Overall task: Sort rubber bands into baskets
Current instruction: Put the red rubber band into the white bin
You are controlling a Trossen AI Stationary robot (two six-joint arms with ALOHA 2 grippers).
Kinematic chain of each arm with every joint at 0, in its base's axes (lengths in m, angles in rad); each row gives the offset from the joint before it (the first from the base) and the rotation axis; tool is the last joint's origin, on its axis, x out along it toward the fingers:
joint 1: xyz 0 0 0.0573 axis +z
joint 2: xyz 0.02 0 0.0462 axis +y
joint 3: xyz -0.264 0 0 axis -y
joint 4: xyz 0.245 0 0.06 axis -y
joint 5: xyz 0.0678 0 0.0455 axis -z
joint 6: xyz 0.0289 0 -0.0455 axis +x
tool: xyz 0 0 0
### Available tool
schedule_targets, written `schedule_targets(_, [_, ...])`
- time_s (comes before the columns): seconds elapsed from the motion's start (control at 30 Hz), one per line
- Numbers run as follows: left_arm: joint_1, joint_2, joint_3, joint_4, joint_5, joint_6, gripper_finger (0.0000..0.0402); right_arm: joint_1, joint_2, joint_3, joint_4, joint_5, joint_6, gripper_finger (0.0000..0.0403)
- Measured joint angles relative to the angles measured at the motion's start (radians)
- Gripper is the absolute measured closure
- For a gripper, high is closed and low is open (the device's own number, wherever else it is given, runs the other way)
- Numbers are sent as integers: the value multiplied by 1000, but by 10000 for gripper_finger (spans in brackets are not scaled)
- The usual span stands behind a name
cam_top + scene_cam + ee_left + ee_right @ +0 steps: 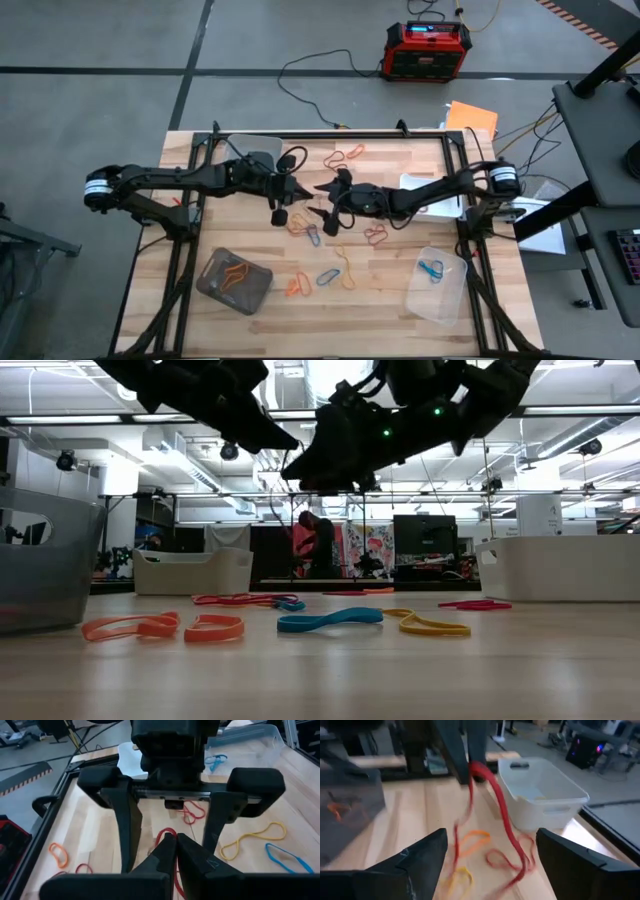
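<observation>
Red band passing between the two grippers, mid-table

The left gripper [465, 767] is pinched tight on a red rubber band [492, 795]; the right gripper [172, 822] faces it, fingers spread wide and holding nothing; the band hangs long-ways down toward the table [400, 300]; next, I think, a carry to a tub.

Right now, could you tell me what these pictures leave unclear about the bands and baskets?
- High view: the white basket is mostly hidden under the right arm.
- Right wrist view: the red band hanging from the left gripper is motion-blurred.
- Low view: basket contents are hidden by their walls.
</observation>
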Motion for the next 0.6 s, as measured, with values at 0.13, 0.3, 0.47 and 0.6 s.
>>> schedule_targets(0.13, [0, 0, 0, 26, 0, -10, 401, -11, 28, 0, 82, -31, -28, 119])
schedule_targets(0.3, [0, 0, 0, 61, 0, -19, 401, -23, 44, 8, 105, -90, -34, 165])
schedule_targets(0.47, [0, 1, 0, 67, 3, -19, 401, -23, 42, 18, 107, -90, -64, 250])
schedule_targets(0.6, [0, 1, -1, 77, 3, -19, 401, -24, 42, 25, 115, -90, -73, 331])
